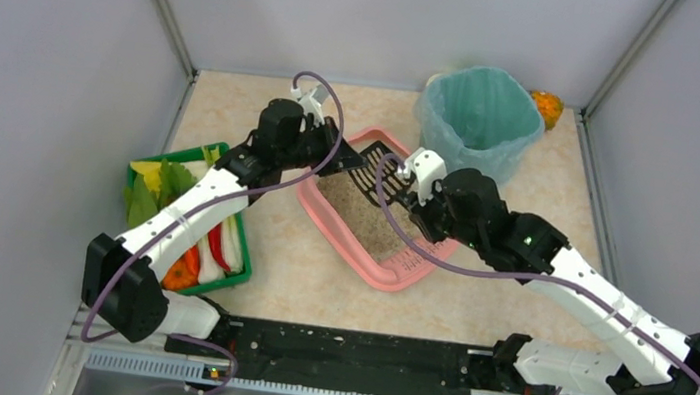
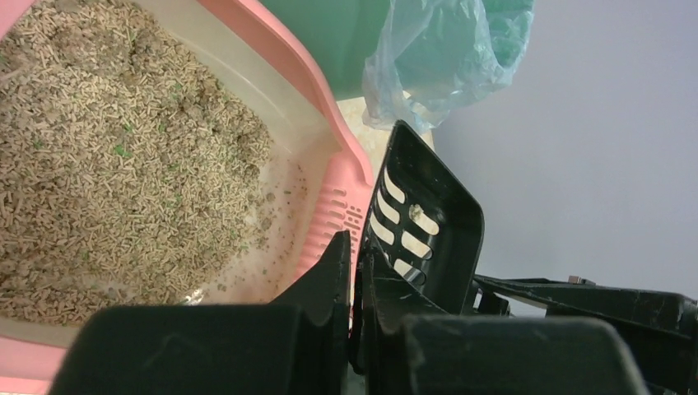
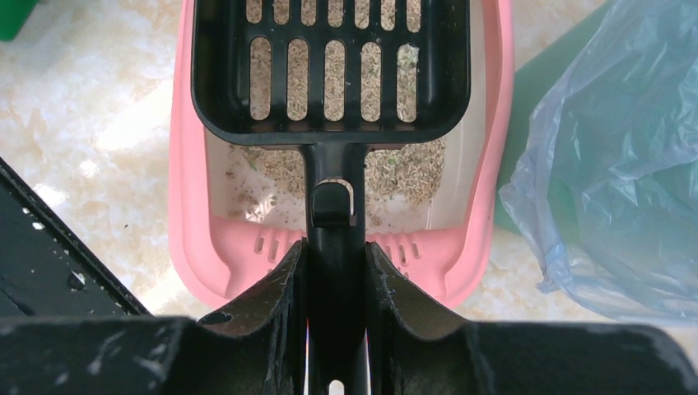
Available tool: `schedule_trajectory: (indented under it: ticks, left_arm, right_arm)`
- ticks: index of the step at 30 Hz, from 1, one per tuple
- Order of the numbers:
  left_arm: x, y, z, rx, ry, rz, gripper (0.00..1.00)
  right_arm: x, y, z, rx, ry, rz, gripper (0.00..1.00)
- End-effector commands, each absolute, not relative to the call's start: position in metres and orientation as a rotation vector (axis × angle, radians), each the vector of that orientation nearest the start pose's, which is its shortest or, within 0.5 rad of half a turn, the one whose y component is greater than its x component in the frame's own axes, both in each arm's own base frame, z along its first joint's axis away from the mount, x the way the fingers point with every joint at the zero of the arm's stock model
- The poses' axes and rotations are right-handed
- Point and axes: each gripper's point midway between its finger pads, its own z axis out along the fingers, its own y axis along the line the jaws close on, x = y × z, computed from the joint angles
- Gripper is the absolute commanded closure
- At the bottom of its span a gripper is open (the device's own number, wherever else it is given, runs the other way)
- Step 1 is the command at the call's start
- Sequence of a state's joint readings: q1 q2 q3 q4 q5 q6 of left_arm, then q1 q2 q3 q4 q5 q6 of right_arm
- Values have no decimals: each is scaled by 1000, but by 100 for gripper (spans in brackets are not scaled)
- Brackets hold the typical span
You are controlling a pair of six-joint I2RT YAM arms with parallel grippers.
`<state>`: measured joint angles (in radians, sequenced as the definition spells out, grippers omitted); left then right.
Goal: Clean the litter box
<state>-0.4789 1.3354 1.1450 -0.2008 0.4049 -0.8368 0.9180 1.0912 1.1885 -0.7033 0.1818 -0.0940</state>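
My right gripper (image 3: 336, 276) is opening around the handle of the black scoop (image 3: 329, 136), with the slotted head just over the sandy litter (image 2: 123, 164). My left gripper (image 2: 355, 267) is nearly closed, pinching the edge of the scoop's head. The box sits mid-table (image 1: 295, 282), between the green tray (image 1: 226, 286) and the teal-lined bin (image 1: 482, 113). There's one tiny clump in the scoop.

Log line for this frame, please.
left end effector: shut on scoop head edge | right end effector: opening at scoop handle | scoop: over litter, few crumbs | bin: beside litter box
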Motion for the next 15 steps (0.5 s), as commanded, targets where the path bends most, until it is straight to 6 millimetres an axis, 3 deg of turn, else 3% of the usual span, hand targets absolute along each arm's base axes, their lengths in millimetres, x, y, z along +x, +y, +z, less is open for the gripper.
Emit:
schedule_trajectory:
  ticks: [1, 3, 7, 15]
  left_arm:
    - [325, -280, 293, -104, 2072, -1267, 100]
    - [326, -282, 292, -126, 2077, -1284, 100]
    - [326, -284, 293, -166, 2083, -1317, 100]
    - [325, -288, 296, -205, 2068, -1401, 100]
  right_arm:
    - [221, 229, 280, -892, 1863, 324, 78]
    - [221, 227, 281, -877, 1852, 330, 64]
    - [219, 221, 285, -854, 1830, 347, 53]
    - [211, 214, 291, -848, 1782, 389, 51]
